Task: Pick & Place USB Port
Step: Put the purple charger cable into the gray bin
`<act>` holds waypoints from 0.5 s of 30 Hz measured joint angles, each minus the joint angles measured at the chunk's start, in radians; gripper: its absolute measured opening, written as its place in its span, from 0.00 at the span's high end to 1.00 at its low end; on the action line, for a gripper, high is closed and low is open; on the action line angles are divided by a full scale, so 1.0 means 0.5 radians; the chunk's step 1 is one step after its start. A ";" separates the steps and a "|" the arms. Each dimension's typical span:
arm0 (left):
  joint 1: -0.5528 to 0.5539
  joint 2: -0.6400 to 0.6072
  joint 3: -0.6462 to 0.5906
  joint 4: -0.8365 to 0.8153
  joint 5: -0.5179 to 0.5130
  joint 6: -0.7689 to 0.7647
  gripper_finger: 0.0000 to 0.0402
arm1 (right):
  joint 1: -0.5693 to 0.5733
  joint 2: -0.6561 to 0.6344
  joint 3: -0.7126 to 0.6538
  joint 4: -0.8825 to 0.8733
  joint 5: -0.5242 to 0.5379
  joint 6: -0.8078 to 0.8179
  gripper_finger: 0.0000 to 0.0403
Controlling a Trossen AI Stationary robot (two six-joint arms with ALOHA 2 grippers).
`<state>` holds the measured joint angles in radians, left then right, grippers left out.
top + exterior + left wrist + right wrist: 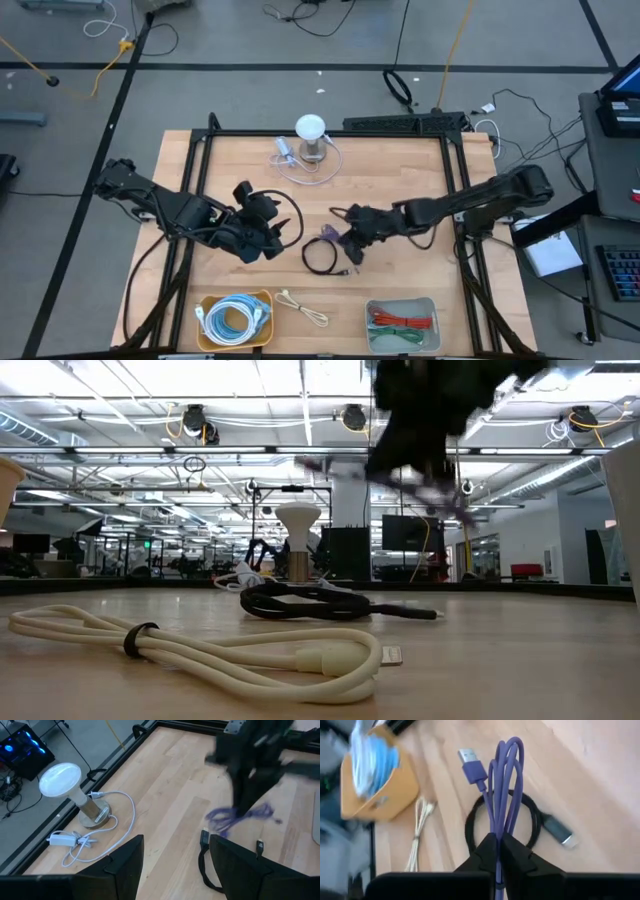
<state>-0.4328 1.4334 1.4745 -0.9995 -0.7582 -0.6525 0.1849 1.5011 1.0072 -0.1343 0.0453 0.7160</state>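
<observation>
While the right end effector [496, 851] pinches the purple cable [504, 785], a black cable [532, 822] lies beneath, orange bin [376, 785] nearby; left end effector [172, 857] gapes empty.

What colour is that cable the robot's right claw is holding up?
Purple. The cable hangs looped from the right gripper, which is shut on it; the right wrist view shows it best.

Two dark jointed arms, each with a black two-fingered claw [497, 851].
</observation>
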 joint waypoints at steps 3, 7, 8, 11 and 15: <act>0.000 0.000 -0.001 -0.008 0.000 0.000 0.43 | 0.102 -0.101 0.340 -0.593 0.074 -0.327 1.00; -0.003 0.000 -0.001 -0.038 0.003 -0.001 0.43 | 0.350 -0.134 0.778 -1.434 0.118 -0.569 1.00; -0.003 0.000 -0.001 -0.056 0.004 -0.001 0.43 | 0.426 -0.127 0.856 -1.586 0.120 -0.556 1.00; -0.003 0.000 -0.001 -0.097 0.005 -0.002 0.43 | 0.639 -0.117 0.989 -1.849 0.117 -0.334 1.00; 0.002 0.000 -0.001 -0.108 0.005 0.010 0.43 | 0.894 -0.088 1.000 -1.904 0.172 0.131 1.00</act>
<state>-0.4316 1.4334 1.4742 -1.0533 -0.7555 -0.6474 0.6320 1.4570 1.5073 -1.0864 0.1315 0.7816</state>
